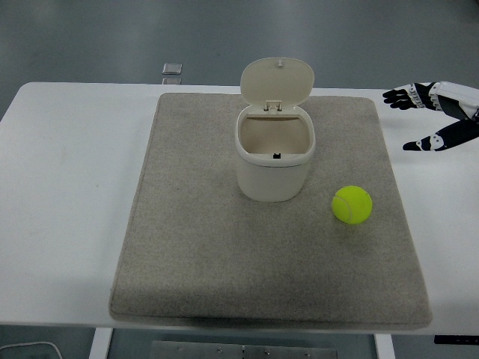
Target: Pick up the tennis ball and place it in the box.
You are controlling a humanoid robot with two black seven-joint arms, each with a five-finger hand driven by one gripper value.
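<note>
Showing, nearest the camera, the front edge of a white bench (60, 224), with a metal bracket with screws (262, 349) just below that edge at bottom centre and a pale cable loop (22, 348) at bottom left. Lying across the middle of the bench, a large grey mat (209, 254), rectangular, its near edge close to the bench's front edge. Resting on the mat right of centre, a yellow-green tennis ball (352, 204), free of any contact, beside and slightly nearer than the box, well apart from the hand. Standing upright farther back on the mat, about centre, a cream box (275, 161) with rounded corners, interior visible and holding nothing that can be made out; hinged lid (277, 81) raised and tilted back at the box's far rim. Entering from the right edge, level with the box's far side, the right hand (434, 116), black with white segments, hovering above the bench just beyond the mat's right border; fingers (400, 96) extended toward the left, thumb (420, 143) spread apart below them, released and grasping nothing. Lying at the far edge of the bench, left of the lid, a small square grey object (172, 69), too small to identify. Beyond the bench, dark grey floor (112, 37).
</note>
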